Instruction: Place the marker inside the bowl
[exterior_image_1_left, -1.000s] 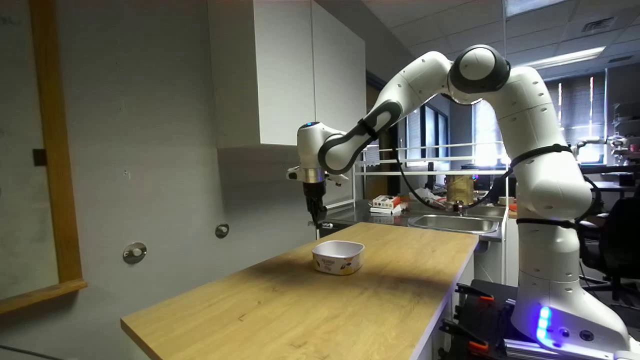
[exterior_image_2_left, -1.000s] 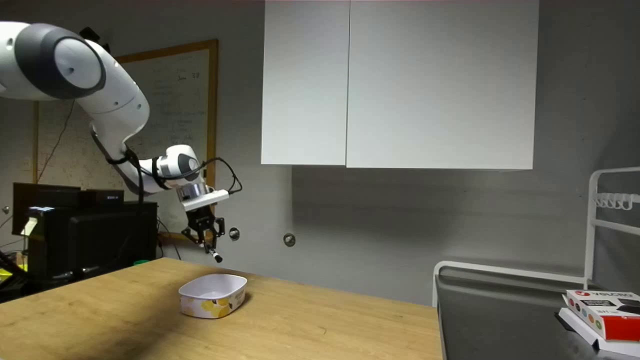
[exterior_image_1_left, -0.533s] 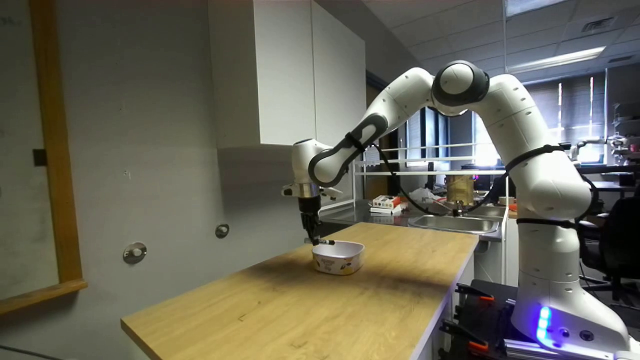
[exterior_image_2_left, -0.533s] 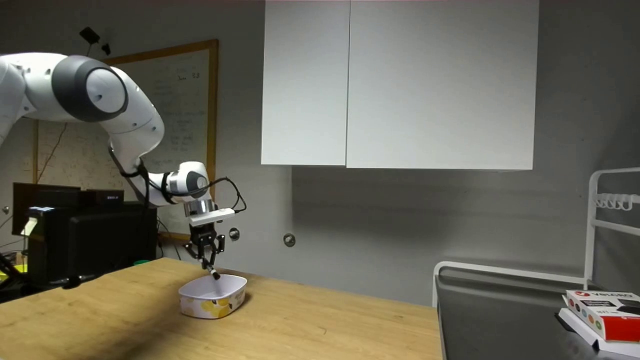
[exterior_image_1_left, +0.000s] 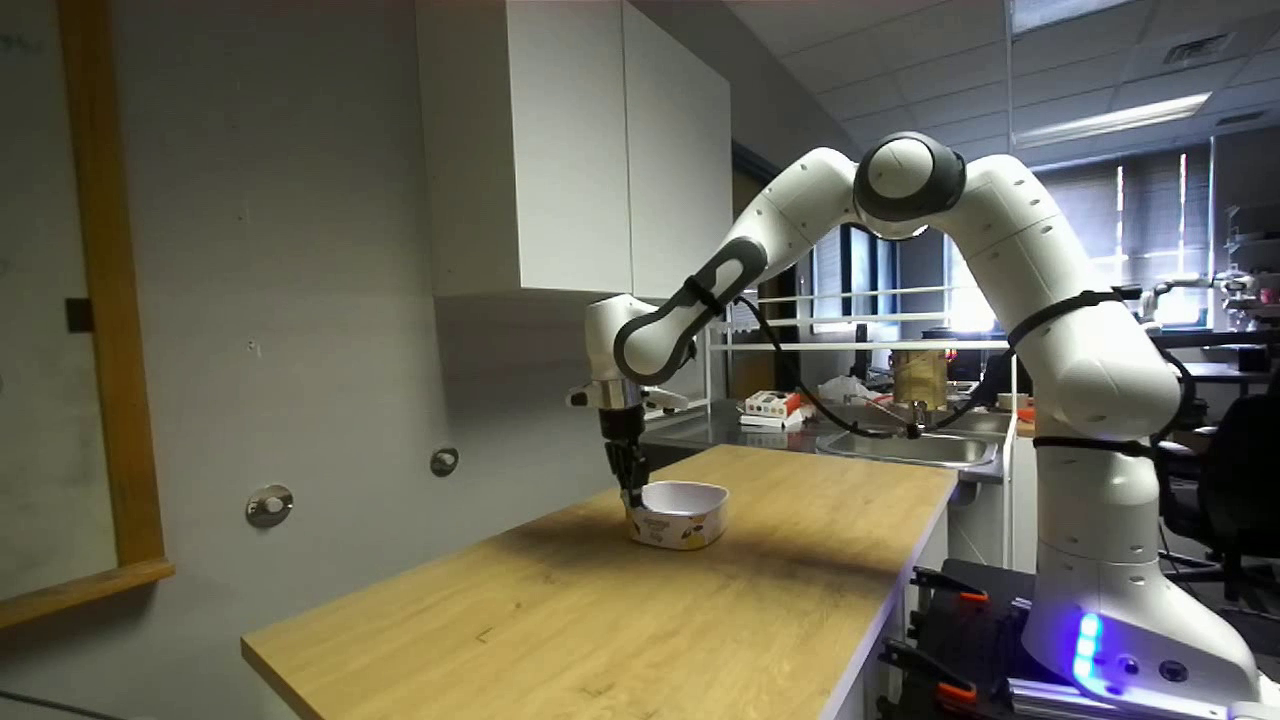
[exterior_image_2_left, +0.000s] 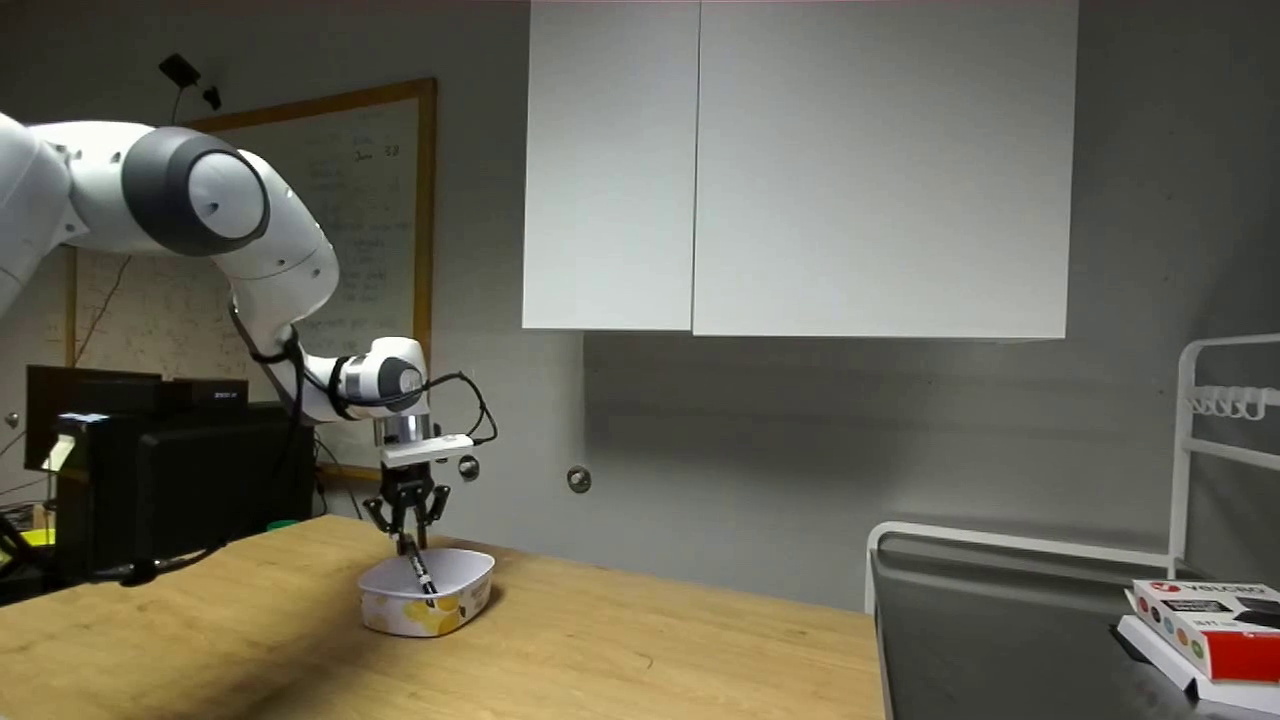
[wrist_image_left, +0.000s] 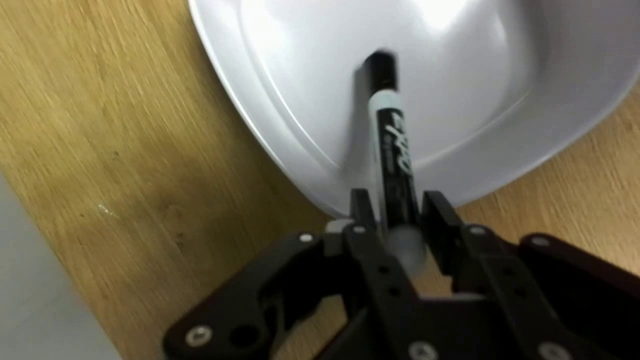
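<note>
Marker (wrist_image_left: 395, 150): tilted, cap over bowl (wrist_image_left: 465, 100), toward wrist-view 12 o'clock
Fingers (wrist_image_left: 361, 207): slightly parted, marker between, near 6 o'clock rim
Desk (wrist_image_left: 115, 125): edge at 8 o'clock, apart from bowl

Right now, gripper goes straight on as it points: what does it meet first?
Probably the bowl: the gripper points down at it, the marker between the fingers leading, black cap toward the bowl's floor. The cap may be touching; depth is unclear.
</note>
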